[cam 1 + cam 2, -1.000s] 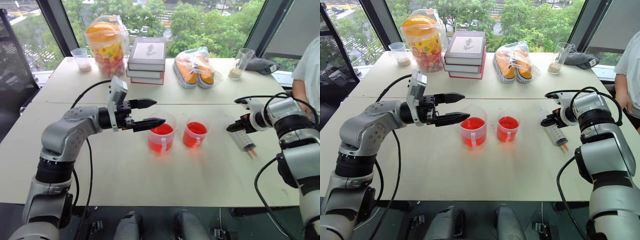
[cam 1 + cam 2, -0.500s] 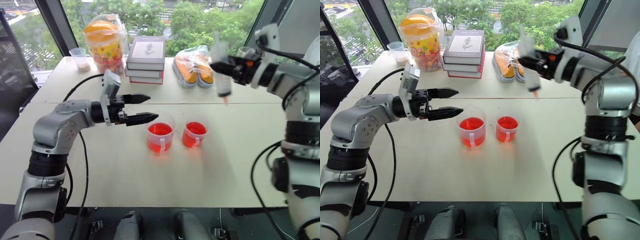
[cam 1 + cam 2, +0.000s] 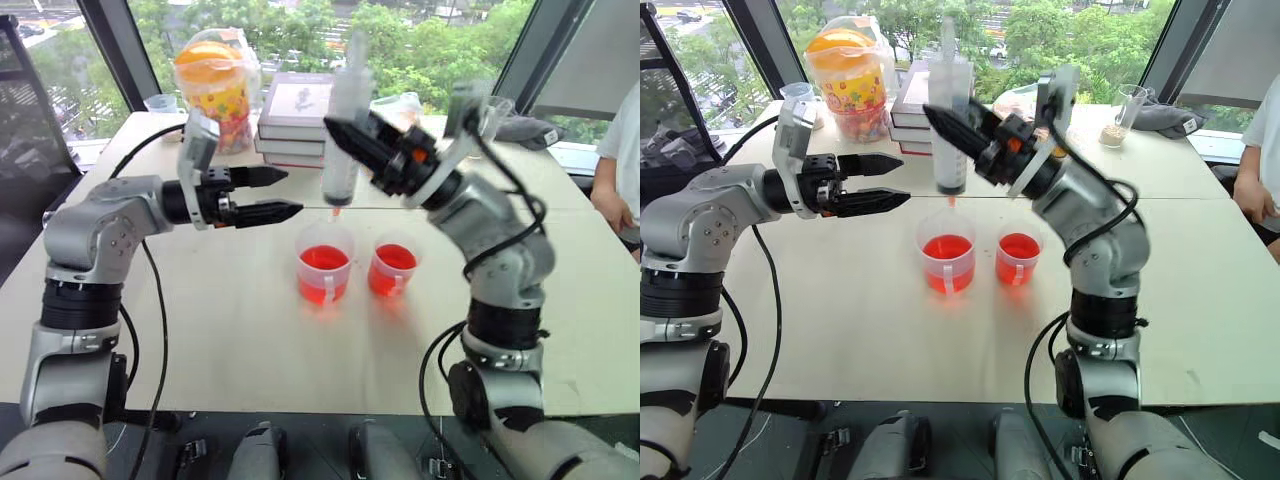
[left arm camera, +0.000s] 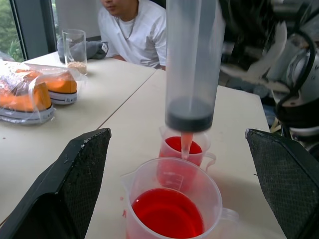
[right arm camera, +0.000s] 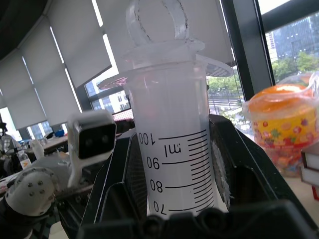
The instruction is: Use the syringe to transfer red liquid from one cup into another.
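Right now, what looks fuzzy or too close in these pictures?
In the left wrist view the syringe hangs very close and large, while the shoes and the person behind look soft. In the right wrist view the syringe barrel looms huge, its printed numbers clear, and the candy jar beyond is hazy. In the left eye view the syringe looks slightly smeared.

— Where do the cups stand?
— Side by side on the counter (image 3: 200, 330): the wider cup (image 3: 323, 262) left, the smaller cup (image 3: 391, 268) right.
— And the syringe (image 3: 342, 140)?
— Upright above the wider cup, books (image 3: 292, 115) and shoes (image 4: 37, 92) behind.
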Action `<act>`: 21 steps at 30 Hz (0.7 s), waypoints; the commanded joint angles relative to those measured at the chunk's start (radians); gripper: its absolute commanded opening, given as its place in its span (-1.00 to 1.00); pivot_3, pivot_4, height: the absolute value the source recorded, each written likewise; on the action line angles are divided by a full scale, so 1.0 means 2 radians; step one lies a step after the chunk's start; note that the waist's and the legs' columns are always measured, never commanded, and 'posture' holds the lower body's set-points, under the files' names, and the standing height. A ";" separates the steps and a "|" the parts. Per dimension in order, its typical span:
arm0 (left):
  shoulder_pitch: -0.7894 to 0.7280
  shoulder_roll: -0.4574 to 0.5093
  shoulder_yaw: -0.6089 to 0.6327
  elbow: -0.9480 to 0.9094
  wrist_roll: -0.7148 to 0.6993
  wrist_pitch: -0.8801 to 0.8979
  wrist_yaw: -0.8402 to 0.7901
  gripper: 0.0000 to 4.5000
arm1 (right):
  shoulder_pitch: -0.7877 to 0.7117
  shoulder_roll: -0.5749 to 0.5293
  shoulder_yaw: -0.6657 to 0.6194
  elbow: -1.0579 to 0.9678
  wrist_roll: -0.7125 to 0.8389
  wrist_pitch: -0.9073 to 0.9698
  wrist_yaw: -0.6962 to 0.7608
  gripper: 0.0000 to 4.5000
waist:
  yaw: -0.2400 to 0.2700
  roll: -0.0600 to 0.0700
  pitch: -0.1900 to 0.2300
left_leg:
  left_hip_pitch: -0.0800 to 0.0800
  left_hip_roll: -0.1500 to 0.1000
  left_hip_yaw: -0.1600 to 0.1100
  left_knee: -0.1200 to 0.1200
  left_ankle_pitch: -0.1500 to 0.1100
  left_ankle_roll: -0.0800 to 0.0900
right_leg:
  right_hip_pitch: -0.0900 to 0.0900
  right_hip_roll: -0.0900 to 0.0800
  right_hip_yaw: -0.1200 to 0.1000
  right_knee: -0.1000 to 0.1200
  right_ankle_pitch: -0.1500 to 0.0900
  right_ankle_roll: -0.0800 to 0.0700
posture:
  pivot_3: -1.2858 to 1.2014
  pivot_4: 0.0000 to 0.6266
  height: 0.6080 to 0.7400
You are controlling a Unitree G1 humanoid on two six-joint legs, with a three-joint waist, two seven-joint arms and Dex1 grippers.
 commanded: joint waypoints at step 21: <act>-0.018 -0.027 -0.035 -0.031 0.002 0.004 -0.010 1.00 | 0.123 0.012 0.107 0.087 -0.125 -0.230 0.018 -0.38 | -0.001 0.000 0.000 | 0.001 0.000 0.000 0.000 0.000 0.000 | 0.001 0.000 0.000 0.000 0.000 0.000 | 0.03 -0.52 1.00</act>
